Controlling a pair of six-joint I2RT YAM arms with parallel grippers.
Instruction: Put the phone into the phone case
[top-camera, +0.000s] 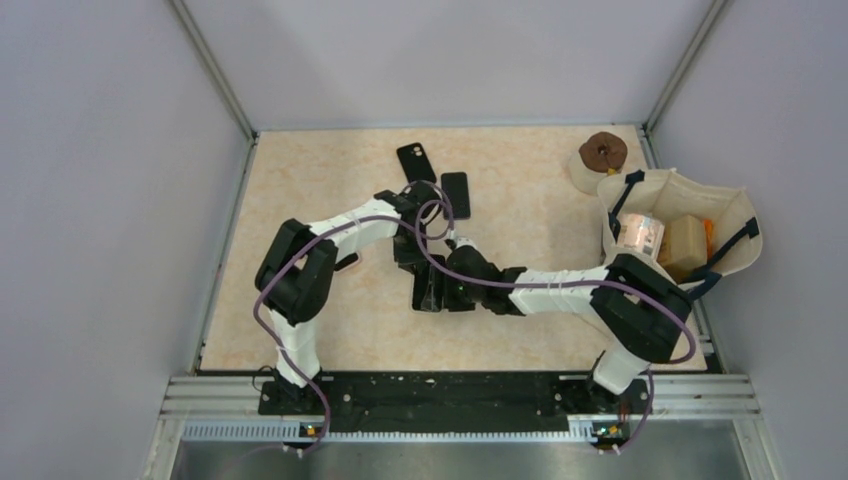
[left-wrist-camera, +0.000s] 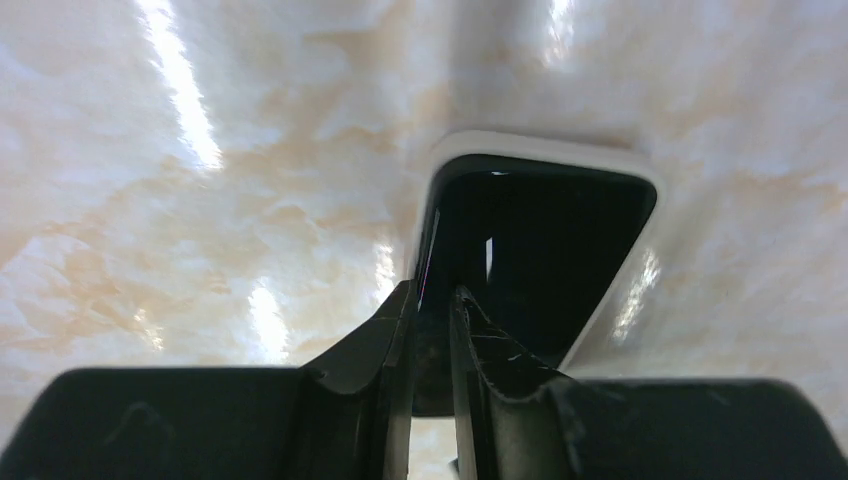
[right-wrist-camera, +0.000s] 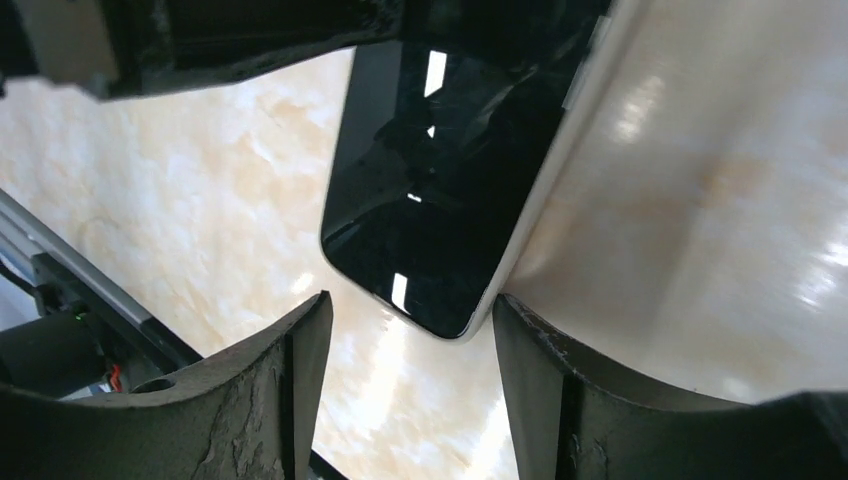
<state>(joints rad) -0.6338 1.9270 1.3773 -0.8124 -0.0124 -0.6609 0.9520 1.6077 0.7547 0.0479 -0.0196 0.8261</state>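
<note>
The phone (right-wrist-camera: 430, 200), black glass with a silver rim, sits tilted over the beige table where the two grippers meet in the middle. My left gripper (left-wrist-camera: 433, 290) has its fingers close together on the phone's (left-wrist-camera: 540, 240) long edge. My right gripper (right-wrist-camera: 410, 305) is open, and the phone's lower corner sits just ahead of its fingertips without touching them. From above, the left gripper (top-camera: 410, 245) and right gripper (top-camera: 432, 290) hide most of the phone. The black phone case (top-camera: 415, 160) lies flat behind them, with a second black slab (top-camera: 455, 195) beside it.
A cream cloth bag (top-camera: 735, 215) at the right edge holds a can and a small box. A brown-topped roll (top-camera: 603, 152) stands in the back right corner. Grey walls close in three sides, and a metal rail (top-camera: 450, 400) runs along the near edge.
</note>
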